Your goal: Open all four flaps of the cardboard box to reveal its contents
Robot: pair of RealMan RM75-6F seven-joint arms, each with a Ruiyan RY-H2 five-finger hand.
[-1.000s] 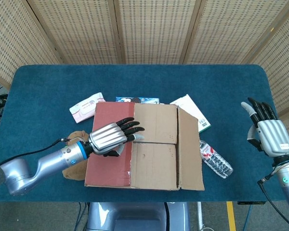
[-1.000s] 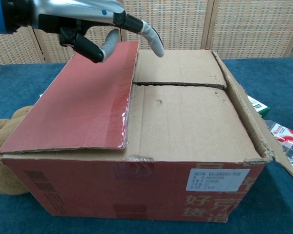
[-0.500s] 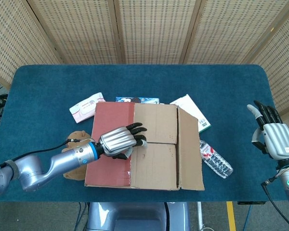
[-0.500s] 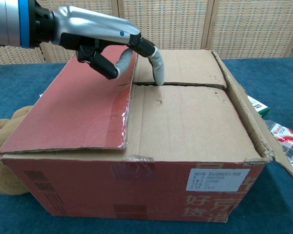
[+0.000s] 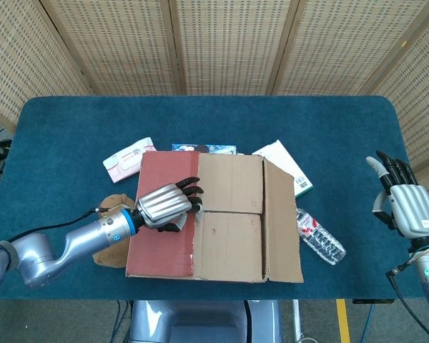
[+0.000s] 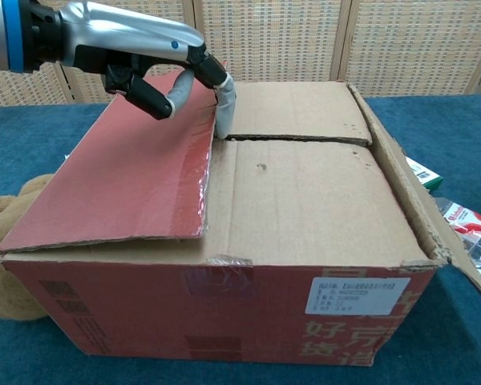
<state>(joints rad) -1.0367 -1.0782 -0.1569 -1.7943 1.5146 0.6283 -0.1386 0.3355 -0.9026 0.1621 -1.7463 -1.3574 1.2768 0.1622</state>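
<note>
We judge the first flap is in hand: our silver left hand (image 6: 156, 60), fingers loosely spread and holding nothing, hooks a fingertip under the red-faced flap (image 6: 124, 180) of the brown cardboard box (image 5: 214, 218) at table centre; next, lift outward.

The left side of the cardboard box (image 5: 213, 218) is crowded by a brown plush toy (image 5: 109, 251) touching its wall, and a wipes packet (image 5: 128, 158) is set at the far-left corner. On the right, the raised outer flap (image 5: 281, 223) is flanked by a water bottle (image 5: 319, 239) and a white-green carton (image 5: 284, 166). Bare blue table (image 5: 357, 136) is left between the bottle and the right hand (image 5: 404, 204). The left hand (image 6: 156, 60) is placed over the red flap's (image 6: 124, 172) inner edge.
</note>
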